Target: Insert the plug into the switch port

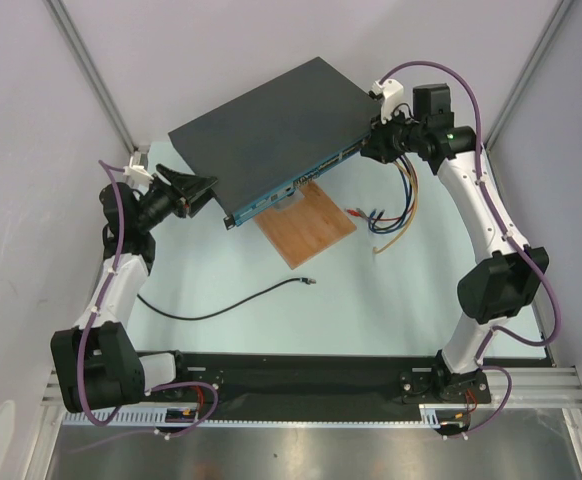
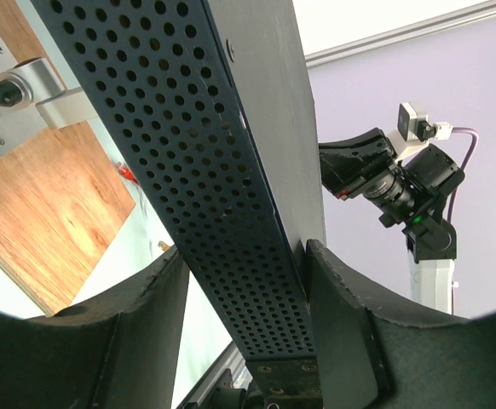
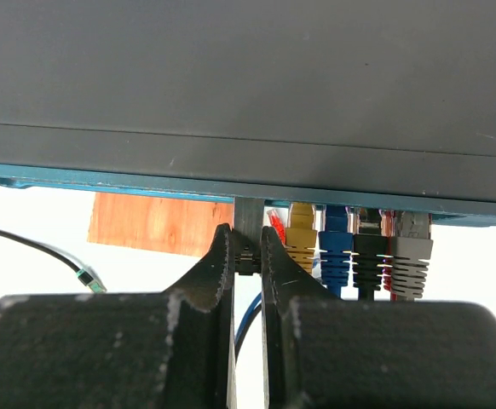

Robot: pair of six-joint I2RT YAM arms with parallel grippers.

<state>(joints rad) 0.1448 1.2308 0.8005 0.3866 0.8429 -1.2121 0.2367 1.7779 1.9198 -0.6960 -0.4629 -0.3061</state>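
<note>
Switch (image 1: 261,130) held by left gripper (image 1: 209,194), wide, and right gripper (image 3: 246,247), pinching its tab (image 3: 248,213).

Pale lilac-white walls (image 1: 21,200) close the space on three sides, with slanted aluminium struts (image 1: 91,70) running up the two far corners. The table top (image 1: 391,310) is a pale mint green, matt and evenly lit (shadows are soft and short). Along its near edge lie a black base plate (image 1: 301,372) and a ribbed aluminium rail (image 1: 311,412). Below that, a brushed metal sheet (image 1: 321,452) catches a dull glare.
</note>
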